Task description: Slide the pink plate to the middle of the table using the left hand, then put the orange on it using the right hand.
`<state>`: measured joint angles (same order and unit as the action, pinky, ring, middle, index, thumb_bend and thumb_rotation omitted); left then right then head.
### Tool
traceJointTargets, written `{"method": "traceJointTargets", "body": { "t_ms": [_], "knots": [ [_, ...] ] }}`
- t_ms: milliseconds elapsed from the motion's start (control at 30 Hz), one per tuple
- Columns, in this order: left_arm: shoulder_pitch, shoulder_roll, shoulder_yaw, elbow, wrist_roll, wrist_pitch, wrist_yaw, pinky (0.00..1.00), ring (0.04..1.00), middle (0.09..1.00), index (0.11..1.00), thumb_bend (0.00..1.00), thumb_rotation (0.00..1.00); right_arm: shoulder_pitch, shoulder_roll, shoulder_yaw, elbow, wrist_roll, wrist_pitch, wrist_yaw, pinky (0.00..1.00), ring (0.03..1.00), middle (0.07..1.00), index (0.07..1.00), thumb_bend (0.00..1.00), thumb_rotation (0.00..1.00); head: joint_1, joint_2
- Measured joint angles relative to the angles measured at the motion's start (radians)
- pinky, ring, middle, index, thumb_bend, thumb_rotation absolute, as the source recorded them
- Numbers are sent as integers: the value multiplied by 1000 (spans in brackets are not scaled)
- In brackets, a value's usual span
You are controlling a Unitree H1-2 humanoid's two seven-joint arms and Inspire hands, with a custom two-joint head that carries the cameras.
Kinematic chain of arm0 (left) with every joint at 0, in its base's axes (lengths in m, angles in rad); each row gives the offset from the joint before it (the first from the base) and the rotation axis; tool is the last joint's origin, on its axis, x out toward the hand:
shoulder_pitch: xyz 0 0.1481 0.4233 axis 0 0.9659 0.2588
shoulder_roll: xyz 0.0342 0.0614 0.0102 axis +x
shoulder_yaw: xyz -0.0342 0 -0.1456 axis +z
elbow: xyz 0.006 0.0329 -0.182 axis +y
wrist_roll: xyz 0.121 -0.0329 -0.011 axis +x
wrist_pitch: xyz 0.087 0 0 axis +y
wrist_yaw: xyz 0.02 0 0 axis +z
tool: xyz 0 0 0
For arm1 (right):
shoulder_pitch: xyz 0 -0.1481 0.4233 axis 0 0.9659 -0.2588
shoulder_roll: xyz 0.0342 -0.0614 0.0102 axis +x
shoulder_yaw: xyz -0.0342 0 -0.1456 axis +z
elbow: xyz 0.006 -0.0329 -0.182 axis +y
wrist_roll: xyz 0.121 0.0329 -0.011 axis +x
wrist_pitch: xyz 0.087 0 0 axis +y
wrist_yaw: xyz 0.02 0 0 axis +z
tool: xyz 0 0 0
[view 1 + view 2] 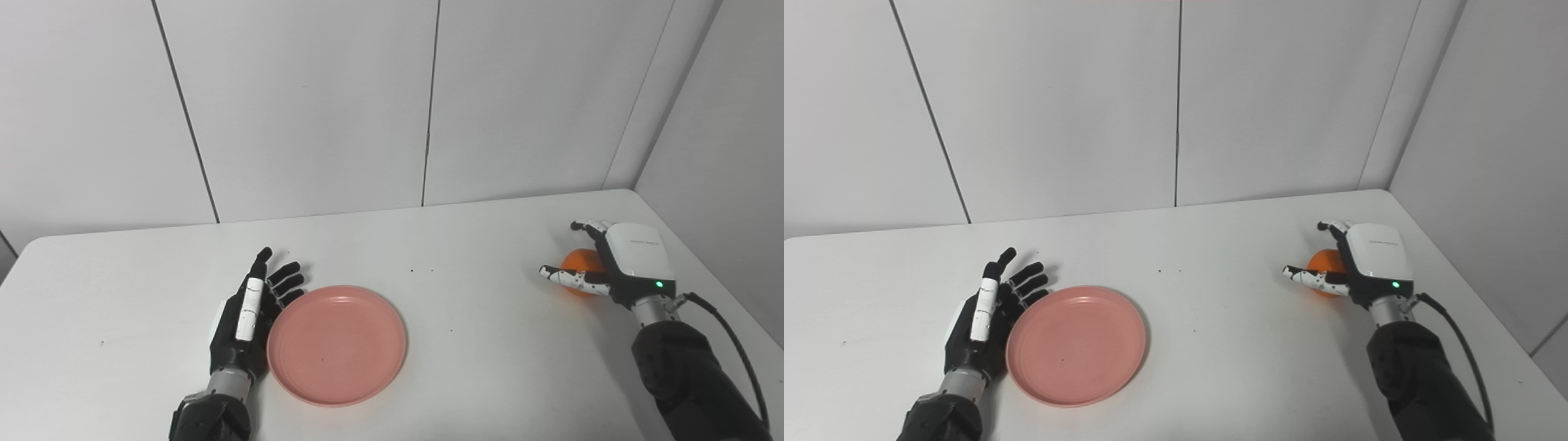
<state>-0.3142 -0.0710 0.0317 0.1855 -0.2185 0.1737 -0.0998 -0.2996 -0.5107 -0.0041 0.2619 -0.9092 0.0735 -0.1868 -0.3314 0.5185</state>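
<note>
Black and white, the left hand [245, 312] lay on edge at the far left of what we saw, its fingers [288, 280] straight and spread, holding nothing. Its palm stood against the left rim of the pink plate [337, 344]; we could not tell whether it truly touched the rim or sat just beside it. The plate rested flat on the white table [478, 245], a little left of the middle and near the front edge. We judged it a light, stiff, shallow dish, probably plastic, with a smooth underside that would glide easily on the bare tabletop. A flat push against the rim from the left looked the right way to move it, since the raised lip gave the palm something to bear on; a push applied too high or too fast might tip or spin it.

Well apart to the right, the right hand [612, 266] was cupped over the orange [579, 262], which sat on the table near the right edge. The thumb reached out on the near side and the fingers curled round the far side, but we could not tell whether they had closed on the fruit. We judged the orange firm, round and apt to roll, best taken with fingers and thumb opposed across its widest part.
</note>
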Motion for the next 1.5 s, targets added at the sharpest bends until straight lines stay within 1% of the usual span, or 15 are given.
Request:
{"method": "traceJointTargets", "body": {
  "t_ms": [133, 367, 433, 533, 633, 733, 1067, 1267, 1300, 1333, 1367, 1400, 1467, 1500],
  "knots": [
    [0, 0, -2, 1, 1, -4, 0, 737, 753, 748, 920, 971, 771, -1, 0, 7, 17, 9, 0, -18, 691, 748, 765, 730, 854, 846, 3, 3],
    [0, 0, -4, 2, 1, -5, 0, 735, 753, 746, 920, 976, 771, -2, 0, 18, 17, 24, 2, -18, 681, 738, 764, 729, 846, 844, 3, 6],
    [1, 0, -4, 1, 1, -5, 0, 736, 754, 747, 922, 974, 772, -1, 0, 24, 15, 22, 11, -18, 679, 740, 769, 732, 845, 855, 3, 6],
    [1, 0, -5, 1, 1, -5, 0, 736, 755, 753, 923, 974, 771, -1, 0, 40, 10, 16, 45, -14, 689, 750, 777, 740, 834, 859, 3, 6],
    [1, 0, -6, 1, 1, -5, 0, 736, 755, 750, 921, 975, 769, -1, -1, 59, 5, 10, 53, -7, 699, 758, 781, 747, 833, 868, 3, 6],
    [1, 0, -8, 1, 1, -5, 0, 741, 756, 744, 919, 975, 768, -1, -1, 66, 2, 10, 57, -1, 700, 759, 782, 749, 834, 867, 3, 6],
    [3, 0, -12, -3, 1, -5, 0, 741, 757, 750, 921, 983, 769, -2, -2, 87, -4, 11, 74, 22, 701, 758, 782, 746, 815, 821, 11, 14],
    [5, -1, -13, -5, 1, -5, 0, 735, 757, 749, 922, 978, 771, -13, -4, 102, 32, 10, 74, 12, 683, 740, 766, 739, 816, 795, 14, 17],
    [5, -1, -14, -6, 1, -5, 0, 732, 756, 747, 921, 977, 774, -19, -5, 104, 42, 10, 74, 9, 650, 714, 750, 729, 813, 784, 14, 18],
    [6, -1, -15, -6, 1, -5, 0, 729, 755, 747, 922, 976, 778, -23, -7, 106, 48, 10, 73, 6, 573, 654, 717, 708, 809, 766, 14, 18],
    [6, -1, -16, -8, 1, -4, 0, 727, 754, 748, 922, 975, 779, -26, -9, 107, 53, 10, 74, 2, 520, 614, 694, 694, 807, 756, 14, 18],
    [7, -1, -17, -10, 1, -4, 0, 726, 753, 747, 922, 976, 780, -27, -9, 108, 57, 10, 74, -1, 428, 520, 611, 626, 797, 693, 14, 18],
    [9, -1, -17, -11, 1, -3, 0, 724, 752, 745, 921, 977, 780, -30, -8, 108, 71, 13, 74, -22, 340, 426, 520, 551, 786, 621, 12, 18],
    [9, -1, -17, -12, 1, -2, 0, 725, 754, 746, 922, 977, 778, -32, -7, 107, 79, 19, 73, -33, 268, 336, 426, 454, 769, 535, 14, 20]
  ]
}}
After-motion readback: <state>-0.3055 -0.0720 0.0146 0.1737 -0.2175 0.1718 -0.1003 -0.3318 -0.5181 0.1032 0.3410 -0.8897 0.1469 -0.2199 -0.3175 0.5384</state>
